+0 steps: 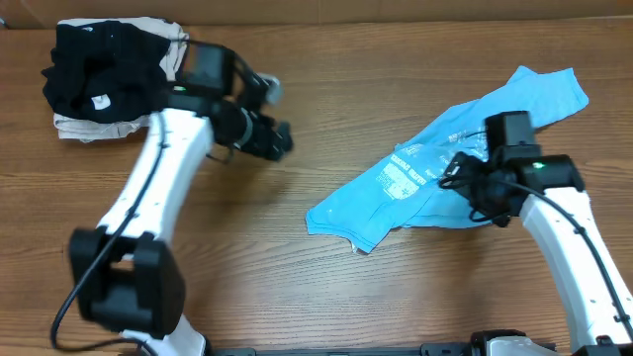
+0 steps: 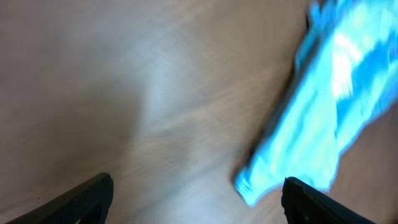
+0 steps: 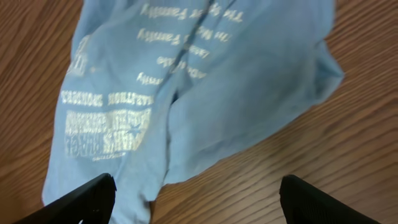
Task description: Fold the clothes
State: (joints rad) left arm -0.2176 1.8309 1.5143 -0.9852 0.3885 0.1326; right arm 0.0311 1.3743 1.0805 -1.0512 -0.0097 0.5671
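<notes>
Sky-blue T-shirt [image 1: 415,188] lies crumpled, long axis near-left to far-right; left pincer [image 2: 199,193] and right pincer [image 3: 196,196] gape wide.

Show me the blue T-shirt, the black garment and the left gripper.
blue T-shirt [image 1: 420,173], overhead view, on its white print.
black garment [image 1: 99,64], overhead view, middle of the heap.
left gripper [image 2: 199,190], left wrist view, midway between its fingertips.

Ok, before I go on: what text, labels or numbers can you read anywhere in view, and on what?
Only some text can be quoted with confidence.
light blue T-shirt: several rows of pale lettering and a denser block print, upside down and partly readable in the right wrist view ("Family", "MARATHON SPONSORS"), tiny from overhead.
white tag on the black garment: too small to read.
Left wrist view: blurred, no text visible.
</notes>
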